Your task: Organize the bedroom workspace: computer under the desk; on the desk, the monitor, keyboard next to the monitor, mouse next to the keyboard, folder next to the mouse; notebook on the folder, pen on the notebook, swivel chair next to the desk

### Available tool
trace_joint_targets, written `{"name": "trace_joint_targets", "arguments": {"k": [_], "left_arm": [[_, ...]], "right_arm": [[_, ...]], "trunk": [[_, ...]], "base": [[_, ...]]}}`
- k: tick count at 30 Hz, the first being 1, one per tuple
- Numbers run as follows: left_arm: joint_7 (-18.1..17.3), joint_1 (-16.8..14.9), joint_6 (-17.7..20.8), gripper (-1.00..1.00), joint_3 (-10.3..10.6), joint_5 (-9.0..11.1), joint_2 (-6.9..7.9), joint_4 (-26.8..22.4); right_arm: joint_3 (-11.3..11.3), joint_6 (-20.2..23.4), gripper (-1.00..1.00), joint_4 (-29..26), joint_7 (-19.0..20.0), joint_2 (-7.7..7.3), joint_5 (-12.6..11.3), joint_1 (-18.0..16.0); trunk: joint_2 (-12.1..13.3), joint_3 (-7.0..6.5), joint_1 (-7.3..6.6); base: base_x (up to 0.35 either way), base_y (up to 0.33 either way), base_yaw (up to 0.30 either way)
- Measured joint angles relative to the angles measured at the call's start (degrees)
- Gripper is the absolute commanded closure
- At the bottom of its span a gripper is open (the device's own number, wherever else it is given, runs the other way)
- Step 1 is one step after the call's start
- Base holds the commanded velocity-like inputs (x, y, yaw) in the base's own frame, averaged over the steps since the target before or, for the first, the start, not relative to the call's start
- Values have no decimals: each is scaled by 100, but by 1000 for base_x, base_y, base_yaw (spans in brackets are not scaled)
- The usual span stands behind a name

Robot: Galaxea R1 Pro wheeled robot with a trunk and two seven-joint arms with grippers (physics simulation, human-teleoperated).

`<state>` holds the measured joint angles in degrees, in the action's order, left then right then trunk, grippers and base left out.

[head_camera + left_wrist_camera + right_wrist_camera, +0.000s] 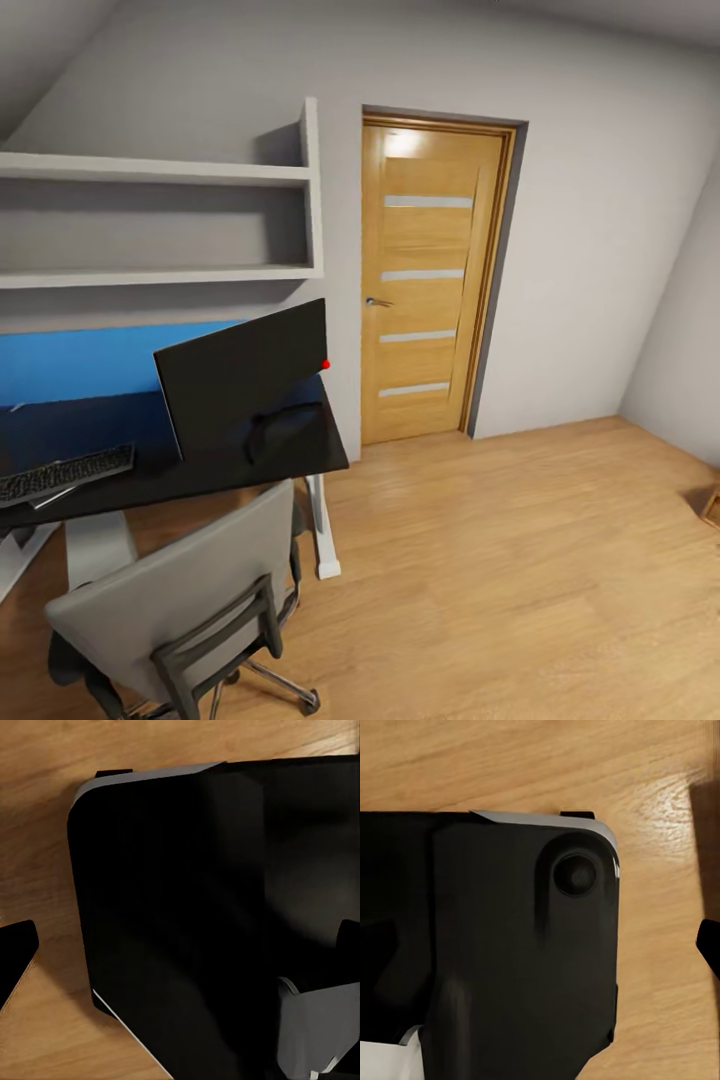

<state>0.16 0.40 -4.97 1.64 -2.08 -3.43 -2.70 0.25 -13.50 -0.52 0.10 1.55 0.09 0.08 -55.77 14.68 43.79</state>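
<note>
Monitor (245, 385) and keyboard (65, 474) on desk (200, 470); swivel chair (170, 600) beside.

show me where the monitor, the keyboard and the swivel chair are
monitor (245, 385), head view, on its dark back panel.
keyboard (65, 473), head view, on its keys.
swivel chair (185, 590), head view, on its grey backrest.

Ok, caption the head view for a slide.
Bedroom workspace: monitor and keyboard on the black desk, grey swivel chair in front, wooden door beyond.
</note>
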Motion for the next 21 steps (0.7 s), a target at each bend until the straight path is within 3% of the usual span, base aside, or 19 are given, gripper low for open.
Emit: {"name": "trace_joint_targets", "arguments": {"k": [10,16,21], "left_arm": [[5,0,-41,-100,-47,37,6,0],[1,0,-57,-100,-308,244,16,-20],[9,0,-187,-100,-405,333,27,-186]], "right_arm": [[-13,-160,-100,-3,-10,-1,-6,0],[-35,-694,-100,1,-16,-1,-22,0],[-39,-1024,-100,-68,-17,0,-31,0]], "trunk": [[0,0,0],[0,0,0],[0,0,0]], "base": [[0,0,-266],[0,0,-266],[0,0,-265]]}}
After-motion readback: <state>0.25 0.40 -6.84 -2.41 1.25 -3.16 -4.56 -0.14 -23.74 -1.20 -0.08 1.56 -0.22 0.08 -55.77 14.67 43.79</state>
